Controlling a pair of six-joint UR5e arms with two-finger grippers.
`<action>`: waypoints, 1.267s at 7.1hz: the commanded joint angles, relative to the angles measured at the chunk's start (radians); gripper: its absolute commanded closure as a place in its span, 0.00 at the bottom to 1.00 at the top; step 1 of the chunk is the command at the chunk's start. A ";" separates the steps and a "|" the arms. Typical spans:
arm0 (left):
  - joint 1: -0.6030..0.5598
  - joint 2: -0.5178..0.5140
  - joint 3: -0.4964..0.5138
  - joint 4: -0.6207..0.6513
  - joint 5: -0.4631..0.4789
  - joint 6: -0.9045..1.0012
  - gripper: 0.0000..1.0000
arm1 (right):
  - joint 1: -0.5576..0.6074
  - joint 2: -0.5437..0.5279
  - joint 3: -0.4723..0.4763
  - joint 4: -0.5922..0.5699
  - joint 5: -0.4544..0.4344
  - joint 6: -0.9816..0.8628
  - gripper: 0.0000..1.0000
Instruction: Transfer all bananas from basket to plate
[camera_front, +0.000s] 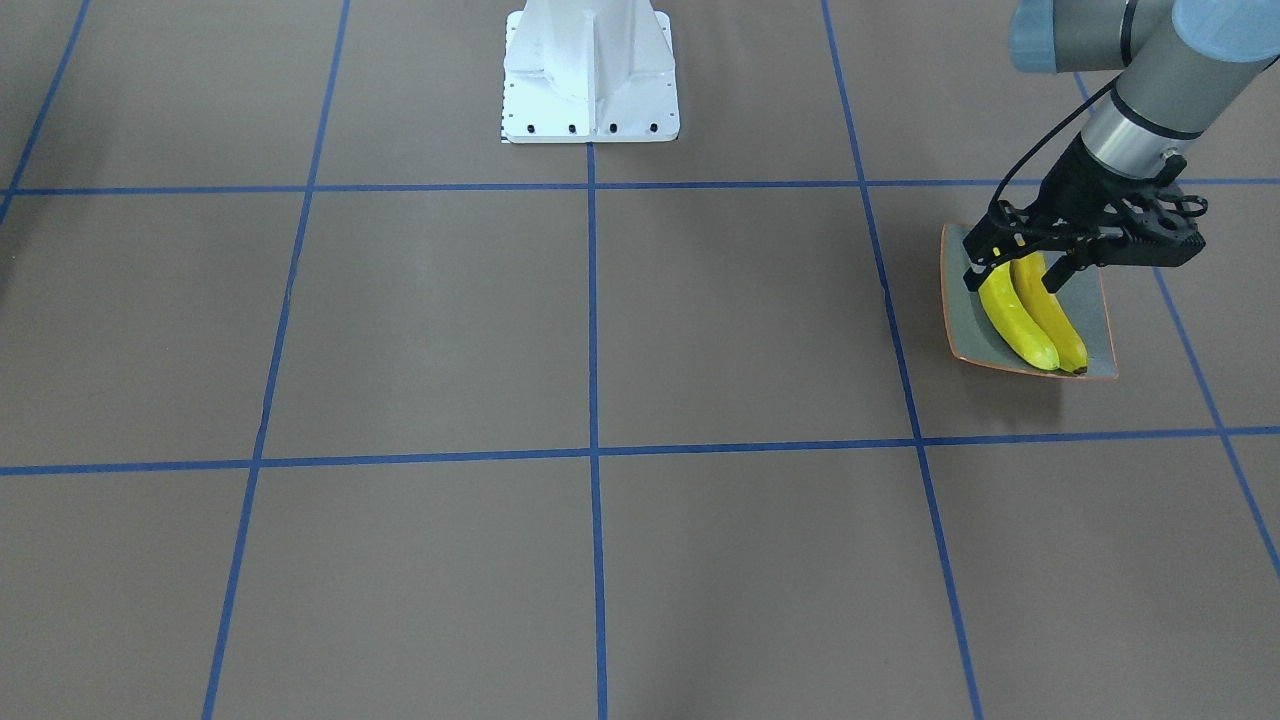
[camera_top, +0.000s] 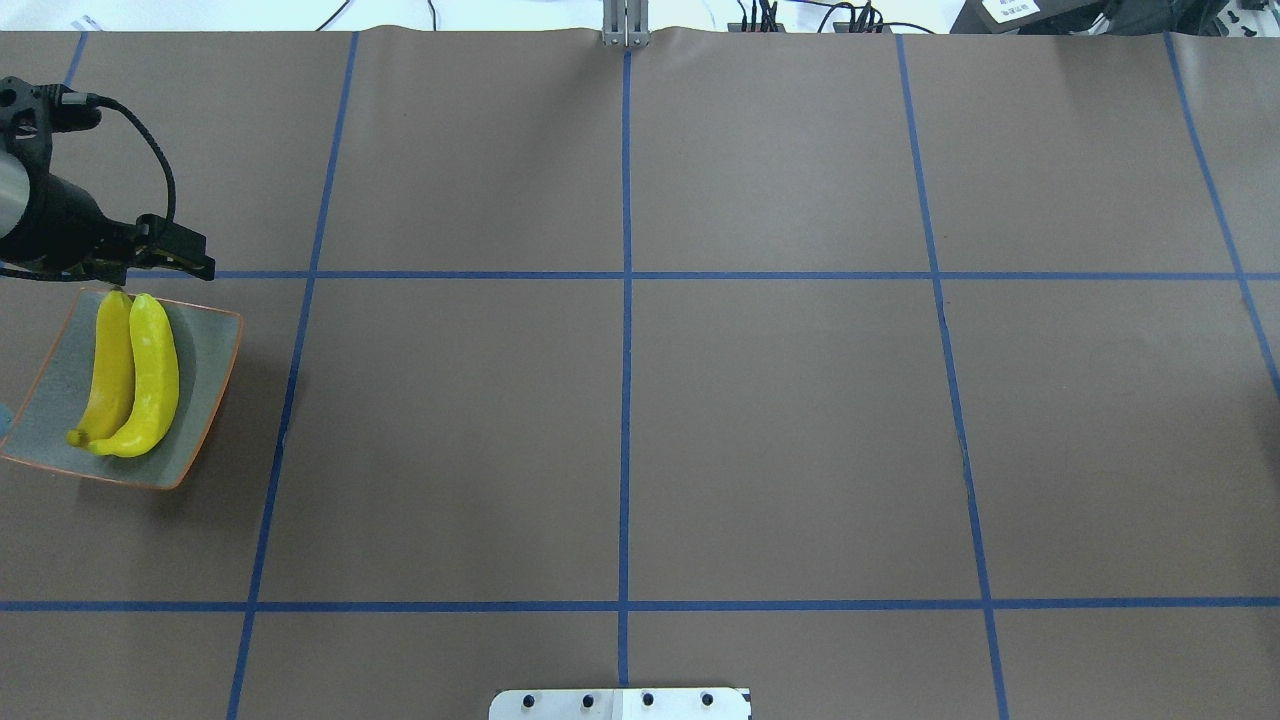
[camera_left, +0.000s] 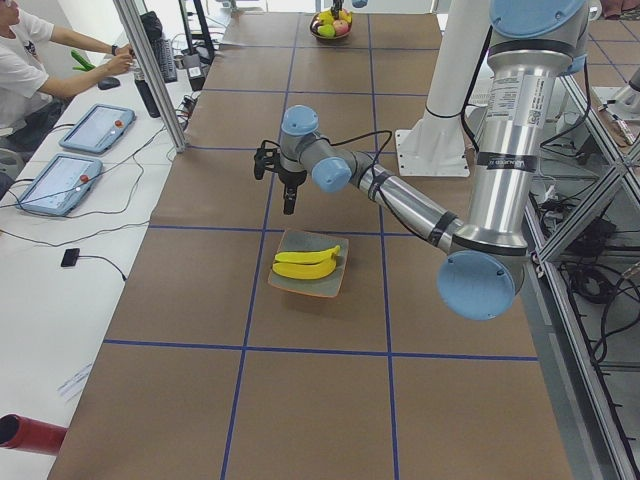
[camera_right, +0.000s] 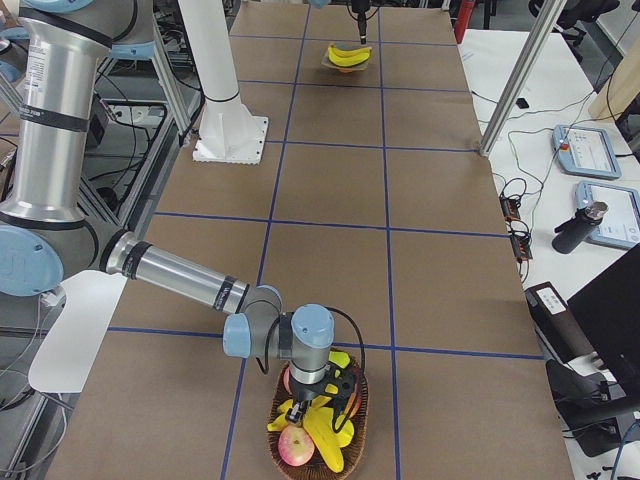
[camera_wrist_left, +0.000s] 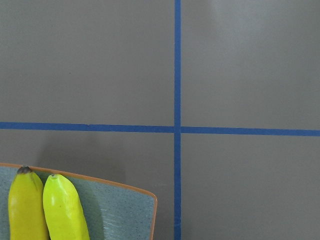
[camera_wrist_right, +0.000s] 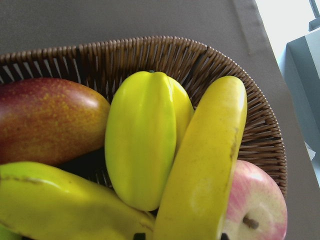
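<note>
Bananas (camera_top: 155, 370) sit in two places. Two lie side by side, touching along their length, on the plate (camera_top: 212, 360) at the far left of my overhead view, their dark tips towards the plate's upper edge.

The left gripper (camera_front: 1017, 270) hangs over the plate's upper edge in that view, above those tips. In the front-facing view, at upper right, I see its jaws spread apart with nothing between them. Its wrist camera shows the two banana ends and a plate corner at lower left, with bare table (camera_wrist_left: 240, 75) and blue tape lines (camera_wrist_left: 177, 100) filling the rest.

The basket (camera_right: 358, 425) is at the bottom of the right-side view, and the right gripper (camera_right: 320, 405) reaches down into it among the fruit. Those jaws are partly apart; its wrist camera shows only their tips. That camera shows one banana (camera_wrist_right: 205, 165) slanting across the basket's right half and another along the lower left, with a ridged yellow-green fruit (camera_wrist_right: 142, 145) between them. A mango (camera_wrist_right: 45, 117) lies at left and an apple (camera_wrist_right: 257, 205) at lower right.
</note>
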 joint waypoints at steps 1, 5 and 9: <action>0.001 -0.004 0.000 0.000 0.000 -0.004 0.00 | 0.003 -0.001 0.014 0.015 0.004 -0.036 1.00; 0.004 -0.006 0.003 0.000 0.000 -0.008 0.00 | 0.105 -0.010 0.083 -0.007 0.005 -0.175 1.00; 0.008 -0.017 0.023 -0.003 0.000 -0.024 0.00 | 0.109 -0.019 0.293 -0.119 0.013 -0.165 1.00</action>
